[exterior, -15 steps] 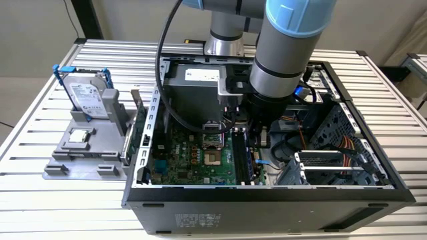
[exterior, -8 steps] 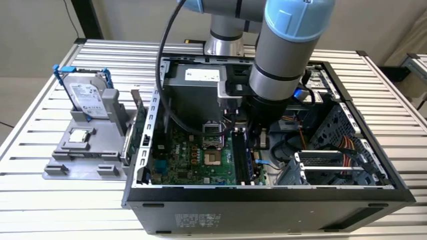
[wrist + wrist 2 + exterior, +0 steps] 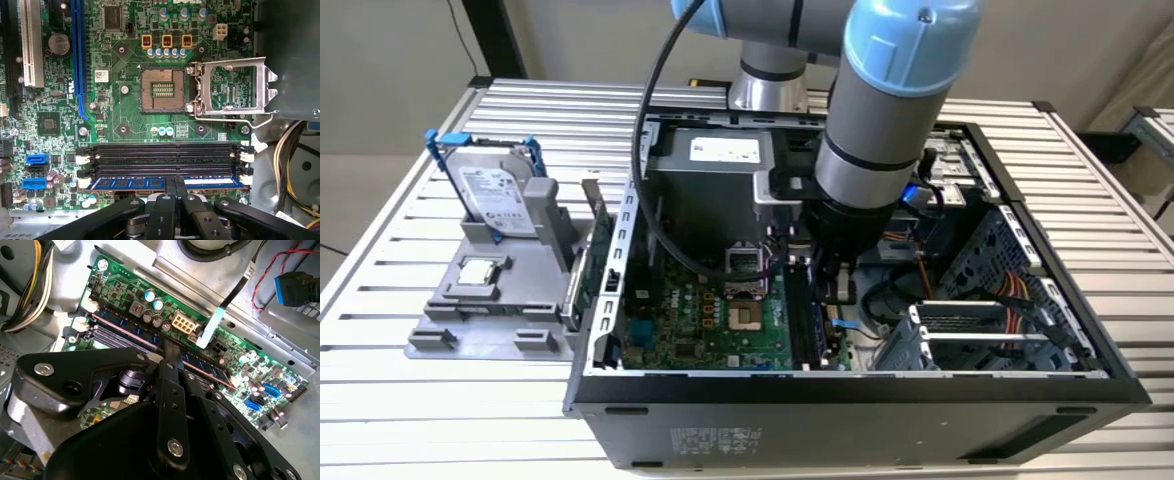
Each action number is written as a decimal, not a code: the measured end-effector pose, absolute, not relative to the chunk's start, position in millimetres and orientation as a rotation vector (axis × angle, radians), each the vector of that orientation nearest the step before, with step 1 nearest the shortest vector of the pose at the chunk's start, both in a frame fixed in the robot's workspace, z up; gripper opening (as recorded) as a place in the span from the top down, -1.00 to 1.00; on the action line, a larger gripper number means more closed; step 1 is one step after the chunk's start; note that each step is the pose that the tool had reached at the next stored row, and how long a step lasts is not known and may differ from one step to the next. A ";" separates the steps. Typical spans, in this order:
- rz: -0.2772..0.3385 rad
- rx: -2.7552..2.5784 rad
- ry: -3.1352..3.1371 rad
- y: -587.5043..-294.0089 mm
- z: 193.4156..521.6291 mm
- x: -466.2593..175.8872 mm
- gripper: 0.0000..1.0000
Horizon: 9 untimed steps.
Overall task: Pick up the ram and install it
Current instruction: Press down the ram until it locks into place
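Observation:
The ram (image 3: 130, 183) is a bluish stick standing in the motherboard slot nearest the board's edge, level with the white end clips (image 3: 245, 179). In the second wrist view the ram (image 3: 125, 329) runs across the board with a pinkish top edge. My gripper (image 3: 175, 186) is shut, its two black fingertips together on the ram's top edge at about mid-length. The same contact shows where the gripper (image 3: 171, 352) meets the stick. In the exterior view the gripper (image 3: 834, 285) reaches down inside the open computer case.
Several empty black slots (image 3: 160, 155) lie beside the ram. The open processor socket (image 3: 162, 89) has its metal latch frame (image 3: 232, 87) swung aside. Yellow cables (image 3: 295, 165) crowd the case side. Outside, a grey holder (image 3: 487, 310) carries a hard drive (image 3: 494, 190) and processor chip (image 3: 480, 270).

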<state>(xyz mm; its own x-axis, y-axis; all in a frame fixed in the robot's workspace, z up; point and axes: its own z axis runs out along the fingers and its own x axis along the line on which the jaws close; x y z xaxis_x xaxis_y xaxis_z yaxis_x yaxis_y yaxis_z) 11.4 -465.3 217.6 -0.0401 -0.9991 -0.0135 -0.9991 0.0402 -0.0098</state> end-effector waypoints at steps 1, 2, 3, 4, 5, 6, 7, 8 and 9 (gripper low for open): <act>0.003 -2.165 2.254 -465.3 216.2 11.4 1.00; 0.001 -2.167 2.256 -464.9 216.1 11.4 1.00; 0.000 -2.168 2.257 -464.5 217.7 11.5 1.00; 0.003 -2.166 2.255 -464.5 220.3 11.5 1.00; 0.008 -2.163 2.252 -464.5 222.7 11.4 1.00; 0.008 -2.163 2.253 -464.6 227.0 11.4 1.00; 0.007 -2.165 2.253 -464.9 231.0 11.4 1.00; 0.008 -2.165 2.254 -464.9 235.4 11.4 1.00; 0.008 -2.165 2.254 -464.8 239.9 11.4 1.00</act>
